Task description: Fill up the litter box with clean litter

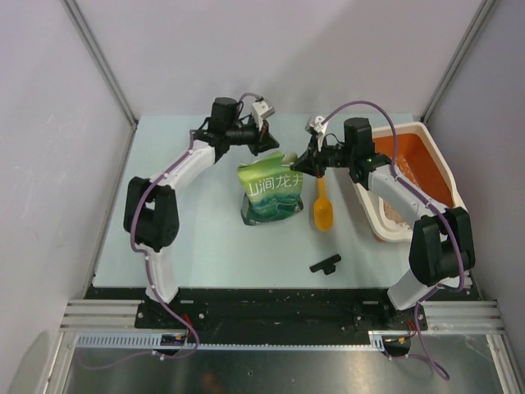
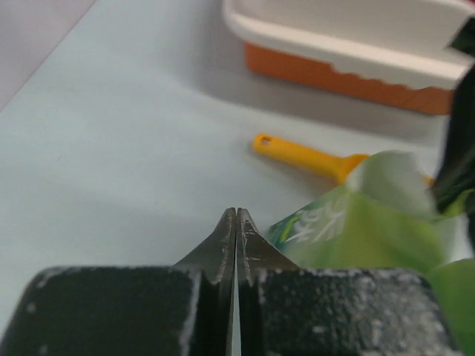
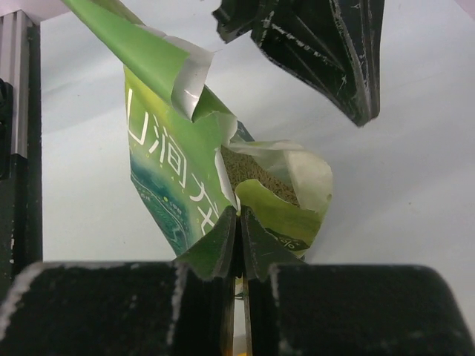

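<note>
The litter box (image 1: 433, 146), a white tray with an orange inside, stands at the right; its rim shows in the left wrist view (image 2: 334, 52). A little pale clean litter (image 1: 396, 215) lies at its near end. A green printed bag (image 1: 269, 190) stands mid-table, its top torn open, with granules (image 3: 256, 174) showing inside. My right gripper (image 1: 299, 167) is shut on the torn edge of the bag (image 3: 289, 215) at its top right. My left gripper (image 1: 269, 146) is shut and empty just behind the middle of the bag's top edge.
An orange scoop (image 1: 323, 209) lies between the bag and the litter box, its handle pointing away (image 2: 297, 153). A small black clip (image 1: 325, 263) lies near the table's front edge. Grey walls close in the table on three sides.
</note>
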Controlling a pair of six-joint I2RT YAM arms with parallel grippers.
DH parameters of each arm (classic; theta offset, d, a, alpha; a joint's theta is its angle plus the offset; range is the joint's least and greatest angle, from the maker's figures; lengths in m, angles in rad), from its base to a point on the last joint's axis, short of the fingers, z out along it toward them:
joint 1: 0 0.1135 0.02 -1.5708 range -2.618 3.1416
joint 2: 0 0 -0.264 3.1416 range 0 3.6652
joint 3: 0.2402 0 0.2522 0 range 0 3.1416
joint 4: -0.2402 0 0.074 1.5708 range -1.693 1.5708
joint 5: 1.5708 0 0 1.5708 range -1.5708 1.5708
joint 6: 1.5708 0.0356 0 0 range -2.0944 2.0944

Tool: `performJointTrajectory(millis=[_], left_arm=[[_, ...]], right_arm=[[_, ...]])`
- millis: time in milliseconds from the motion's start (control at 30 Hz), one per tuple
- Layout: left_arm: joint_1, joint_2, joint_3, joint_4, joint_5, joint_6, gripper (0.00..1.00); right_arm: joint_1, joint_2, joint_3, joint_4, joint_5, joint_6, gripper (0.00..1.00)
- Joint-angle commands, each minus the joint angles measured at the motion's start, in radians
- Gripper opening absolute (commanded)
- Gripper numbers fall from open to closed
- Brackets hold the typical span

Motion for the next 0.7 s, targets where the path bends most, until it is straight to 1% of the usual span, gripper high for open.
performJointTrajectory(millis=[0,267,467,667], left_arm=[[-0.035,-0.038,0.044,0.036,0.182,-0.07,0.0],[-0.08,-0.053,-0.013,0.035,0.236,-0.084,0.0],[-0.081,-0.056,-0.02,0.035,0.283,-0.101,0.0],[-0.081,-0.067,-0.023,0.037,0.293,-0.105,0.0]], right_arm=[[0.006,-0.014,-0.001,-0.006,0.033,-0.066,0.06],[-0.011,-0.017,-0.002,-0.023,0.054,-0.086,0.06],[-0.028,-0.014,-0.002,-0.04,0.094,-0.114,0.09],[-0.023,-0.037,-0.002,-0.035,0.131,-0.14,0.12]])
